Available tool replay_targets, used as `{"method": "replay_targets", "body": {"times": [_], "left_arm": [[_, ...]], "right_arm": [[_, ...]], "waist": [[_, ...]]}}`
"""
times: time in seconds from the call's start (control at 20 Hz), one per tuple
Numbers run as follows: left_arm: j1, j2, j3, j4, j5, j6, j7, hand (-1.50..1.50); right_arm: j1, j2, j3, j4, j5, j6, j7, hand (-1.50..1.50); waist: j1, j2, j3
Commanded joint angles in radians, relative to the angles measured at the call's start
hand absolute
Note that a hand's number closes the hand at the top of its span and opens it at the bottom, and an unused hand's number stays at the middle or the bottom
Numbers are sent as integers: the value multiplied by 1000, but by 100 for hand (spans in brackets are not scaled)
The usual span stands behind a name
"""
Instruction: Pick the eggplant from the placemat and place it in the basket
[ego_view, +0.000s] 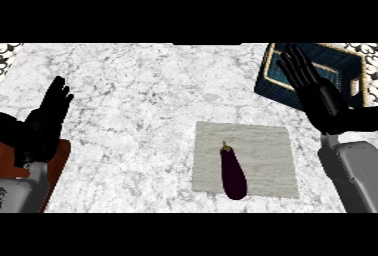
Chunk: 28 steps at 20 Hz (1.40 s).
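Head view, left to right. My left hand (46, 120) rests at the left edge, fingers straight and upward, nothing in it. A reddish-brown object (59, 165) shows beneath that forearm; I cannot identify it.

Centre-right: the pale placemat (273, 145) lies flat on the marble counter (140, 90). The eggplant (233, 173) lies on its left half, stem away from me, body running toward the near edge. Untouched.

My right hand (316, 90) is raised beyond the placemat, fingers straight and spread, holding nothing, partly overlapping the dark basket (343, 60) at the top right corner.

Status: 0 of 2 steps done; pick not yet begun.

Risks, my judgement:
1. Eggplant is rounded and smooth; an off-centre grasp could roll it across the placemat.
2. Fingers could drag the placemat during closure.
3. Basket sits near the counter's corner; a carry that comes in too low could knock its rim.
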<state>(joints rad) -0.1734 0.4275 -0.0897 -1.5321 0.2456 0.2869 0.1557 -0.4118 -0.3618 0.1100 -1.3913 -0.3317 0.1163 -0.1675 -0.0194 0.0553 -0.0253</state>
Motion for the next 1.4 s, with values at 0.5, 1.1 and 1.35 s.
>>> {"method": "replay_targets", "body": {"times": [0.5, 1.1, 1.35], "left_arm": [[-34, 21, -19, 106, 36, -131, 51, 0], [-28, 8, 20, 171, 25, -157, 20, 0], [-26, 37, 47, 192, 38, -180, 13, 0]], "right_arm": [[-152, 94, 392, 41, 360, 241, -254, -150], [-281, 241, 488, -107, 527, 136, 453, -150], [-503, 78, 464, -100, 674, 254, 672, -150]], "waist": [[47, -56, 26], [15, -65, 23], [13, -71, 19]]}}
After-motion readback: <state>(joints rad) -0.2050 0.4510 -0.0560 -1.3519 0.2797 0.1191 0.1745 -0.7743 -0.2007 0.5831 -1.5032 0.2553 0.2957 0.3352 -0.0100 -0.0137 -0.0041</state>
